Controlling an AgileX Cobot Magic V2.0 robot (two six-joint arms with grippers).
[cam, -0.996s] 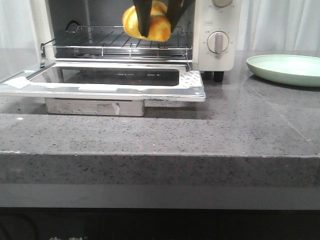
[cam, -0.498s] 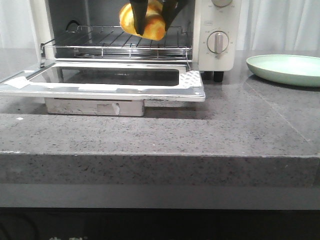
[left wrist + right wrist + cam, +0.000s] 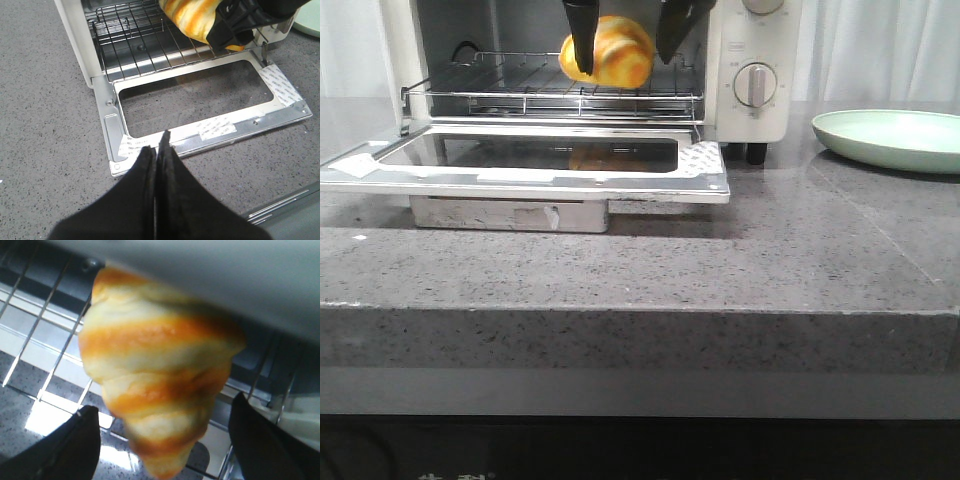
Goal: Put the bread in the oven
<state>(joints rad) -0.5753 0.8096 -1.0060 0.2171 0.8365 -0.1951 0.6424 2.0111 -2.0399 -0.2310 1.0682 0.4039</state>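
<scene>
Right hand [image 3: 625, 35] had spread its fingers since a second ago, gripping nothing | glossy golden-yellow striped bread [image 3: 608, 52] sat on the wire rack of the cream-white toaster oven [image 3: 755, 60]: placement looked done | left hand [image 3: 156, 155] closed, empty, over grey counter [image 3: 720, 270] | pale green plate [image 3: 890, 138] aside; nothing obstructed.

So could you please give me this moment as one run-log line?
right gripper: open, jaws either side of bread | bread: on oven rack | left gripper: shut, empty | door: down
</scene>
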